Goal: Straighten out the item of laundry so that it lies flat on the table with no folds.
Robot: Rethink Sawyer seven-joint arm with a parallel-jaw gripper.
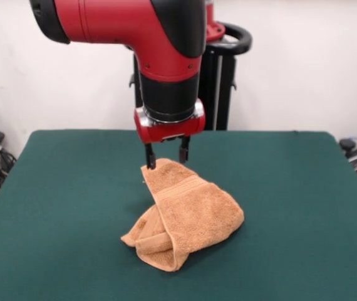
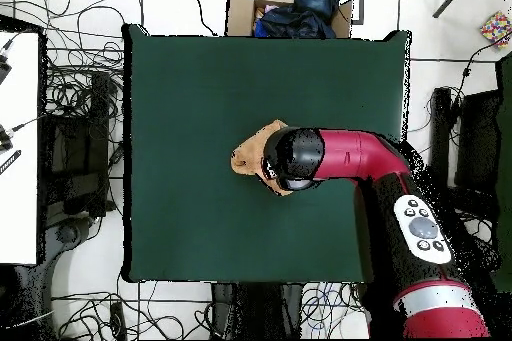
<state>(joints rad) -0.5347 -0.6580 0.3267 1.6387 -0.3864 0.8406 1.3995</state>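
The orange-tan towel [image 1: 188,216] lies crumpled and folded over itself near the middle of the dark green table [image 1: 72,188]. A woven band shows along its left fold. My gripper [image 1: 166,157] hangs straight down over the towel's far top corner. Its two fingers stand apart, and my right fingertip touches the cloth's edge. The corner sits at that fingertip. In the overhead view the arm's red and black head [image 2: 295,157] covers the gripper and most of the towel [image 2: 250,157], which shows only to its left.
The robot's black pedestal [image 1: 219,81] stands behind the table's far edge. In the overhead view a cardboard box with dark cloth [image 2: 295,7] sits past the table's top edge. Cables lie on the floor at the left [image 2: 75,107].
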